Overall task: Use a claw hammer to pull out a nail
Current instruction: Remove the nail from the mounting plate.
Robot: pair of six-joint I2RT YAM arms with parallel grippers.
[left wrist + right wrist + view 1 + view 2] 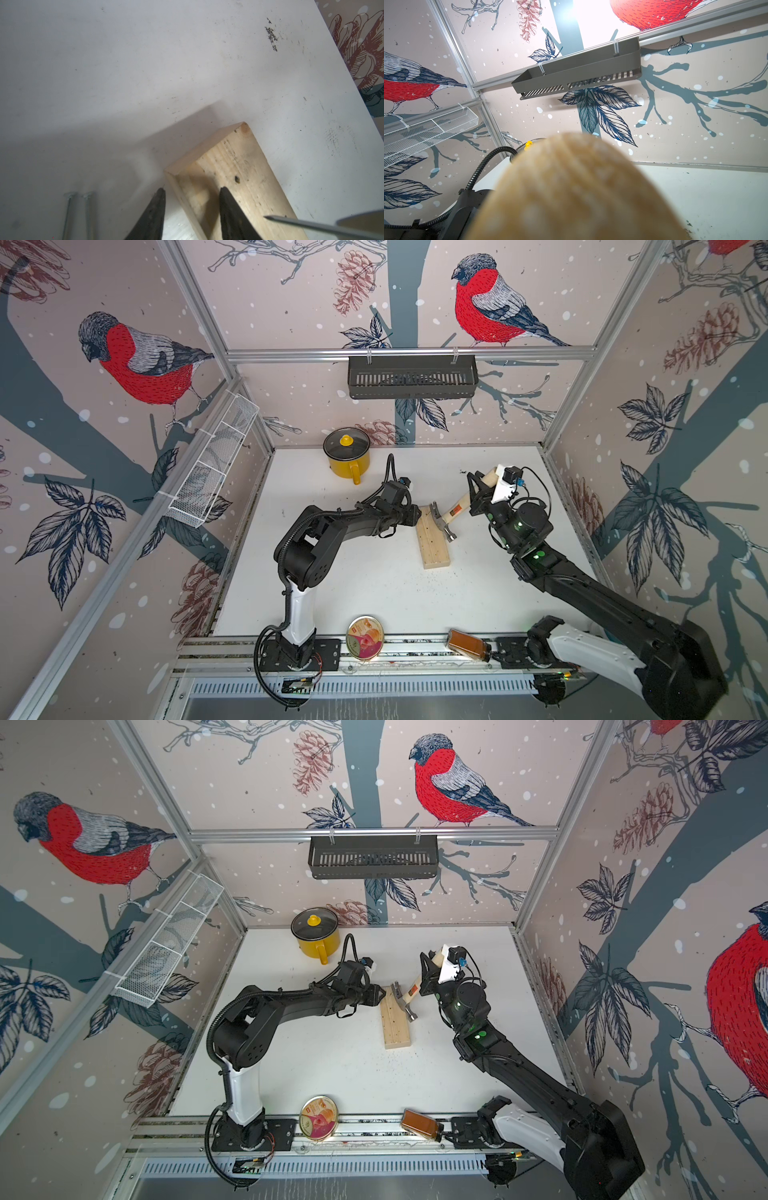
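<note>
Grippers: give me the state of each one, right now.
Left gripper: open, fingers straddling the wood block's edge, gripping nothing.
Right gripper: shut on the claw hammer's handle.

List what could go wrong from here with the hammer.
The right fingers hold the hammer near its handle's end, so the head may twist or slip. The claw looks free of the block, its point showing; it could drop. The left fingers sit close to the hammer head and could get struck.
</note>
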